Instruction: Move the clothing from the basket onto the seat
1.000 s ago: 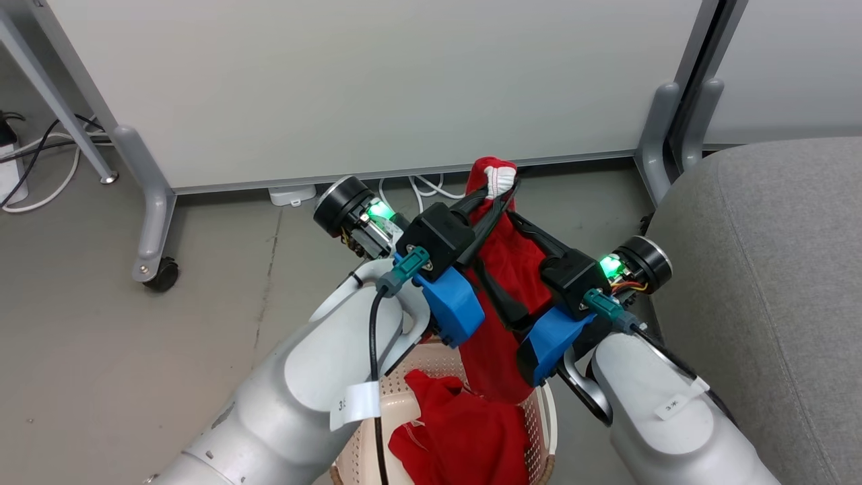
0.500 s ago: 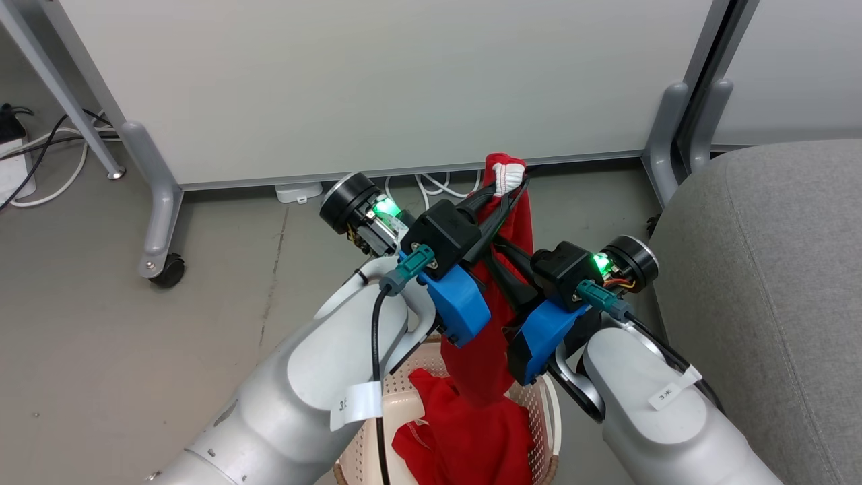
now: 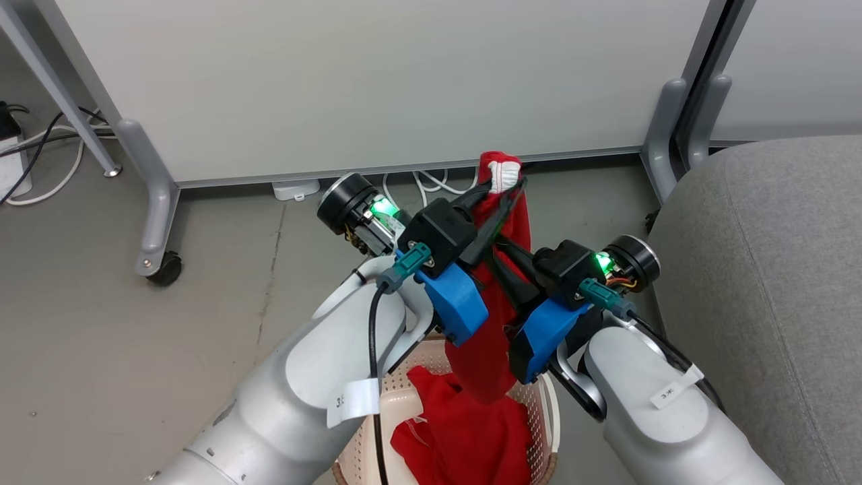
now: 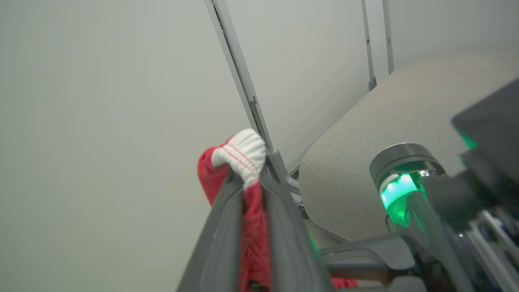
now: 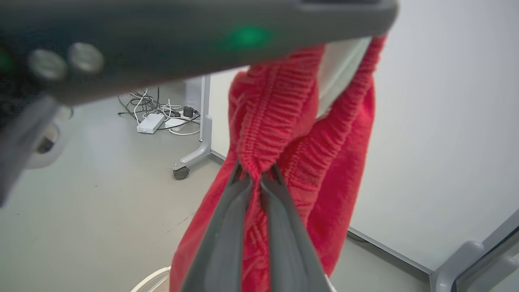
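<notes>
One red piece of the clothing (image 3: pixel 486 350) hangs from both grippers above the basket (image 3: pixel 551 412), its lower end still touching the red clothing (image 3: pixel 465 438) left inside. My left gripper (image 3: pixel 504 183) is shut on the top, where white ribbed trim (image 4: pixel 243 151) bulges past the fingertips. Lower down, my right gripper (image 3: pixel 502 252) is shut on the gathered waistband (image 5: pixel 275 113), the fabric pinched at the right gripper's tips (image 5: pixel 255 175). The grey seat (image 3: pixel 761 269) lies to the right, close beside my right arm. The basket is partly hidden under my left forearm.
White partition panels stand behind on grey legs with a caster (image 3: pixel 165 268). Cables and a power strip (image 3: pixel 13 168) lie on the grey floor at the far left, and a white adapter (image 3: pixel 295 190) sits under the panel. Open floor stretches to the left.
My right gripper, spread wide around the hanging fabric a second ago, has shut on it and drawn closer to the left one. The left grip has loosened slightly. The camera shifted slightly.
</notes>
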You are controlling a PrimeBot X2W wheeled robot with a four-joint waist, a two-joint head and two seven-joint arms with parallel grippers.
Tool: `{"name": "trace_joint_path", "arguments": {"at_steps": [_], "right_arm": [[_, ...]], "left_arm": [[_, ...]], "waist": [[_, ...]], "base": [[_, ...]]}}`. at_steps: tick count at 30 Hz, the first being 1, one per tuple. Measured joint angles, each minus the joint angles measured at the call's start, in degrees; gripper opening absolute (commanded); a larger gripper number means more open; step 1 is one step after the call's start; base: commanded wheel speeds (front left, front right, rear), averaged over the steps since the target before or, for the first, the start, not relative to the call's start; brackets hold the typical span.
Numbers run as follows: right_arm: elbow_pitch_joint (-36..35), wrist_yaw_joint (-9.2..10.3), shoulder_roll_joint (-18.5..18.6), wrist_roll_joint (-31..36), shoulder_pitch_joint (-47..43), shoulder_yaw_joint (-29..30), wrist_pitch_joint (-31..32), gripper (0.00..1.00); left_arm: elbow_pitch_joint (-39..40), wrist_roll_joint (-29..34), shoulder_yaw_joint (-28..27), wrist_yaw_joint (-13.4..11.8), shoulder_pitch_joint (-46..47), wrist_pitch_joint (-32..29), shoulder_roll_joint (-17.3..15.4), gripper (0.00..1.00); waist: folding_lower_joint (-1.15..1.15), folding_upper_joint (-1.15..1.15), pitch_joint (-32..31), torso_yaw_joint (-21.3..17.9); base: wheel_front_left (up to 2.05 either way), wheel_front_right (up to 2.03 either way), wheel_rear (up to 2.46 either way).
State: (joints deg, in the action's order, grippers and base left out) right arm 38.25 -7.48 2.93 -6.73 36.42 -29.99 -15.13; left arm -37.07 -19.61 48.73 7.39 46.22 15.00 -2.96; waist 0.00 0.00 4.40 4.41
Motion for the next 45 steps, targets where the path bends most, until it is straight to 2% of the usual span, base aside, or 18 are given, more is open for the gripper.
{"name": "trace_joint_path", "arguments": {"at_steps": [11,21,34,45], "right_arm": [[-0.7,-0.01,0.0,-0.5,-0.2,2.3,0.0,0.0],[-2.8,-0.01,0.0,-0.7,-0.6,6.8,0.0,0.0],[-7.7,-0.01,0.0,1.8,-3.0,15.2,0.0,0.0],[-13.2,-0.01,-0.1,3.9,-5.7,22.2,0.0,0.0]], "left_arm": [[-0.6,0.1,0.1,-0.3,0.0,0.1,0.0,1.0],[0.3,1.0,-1.4,-0.5,0.0,0.1,-0.1,1.0],[3.0,2.5,-3.0,-0.5,-1.6,0.1,-1.9,1.0],[4.4,3.5,-2.1,-0.4,-4.1,0.1,-2.3,1.0]], "waist": [[0.0,0.0,0.8,-0.6],[0.0,0.0,2.8,-3.5],[0.0,0.0,5.6,-11.2],[0.0,0.0,8.1,-18.8]], "base": [[0.0,0.0,0.0],[0.0,0.0,0.0],[0.0,0.0,0.0],[0.0,0.0,0.0]]}}
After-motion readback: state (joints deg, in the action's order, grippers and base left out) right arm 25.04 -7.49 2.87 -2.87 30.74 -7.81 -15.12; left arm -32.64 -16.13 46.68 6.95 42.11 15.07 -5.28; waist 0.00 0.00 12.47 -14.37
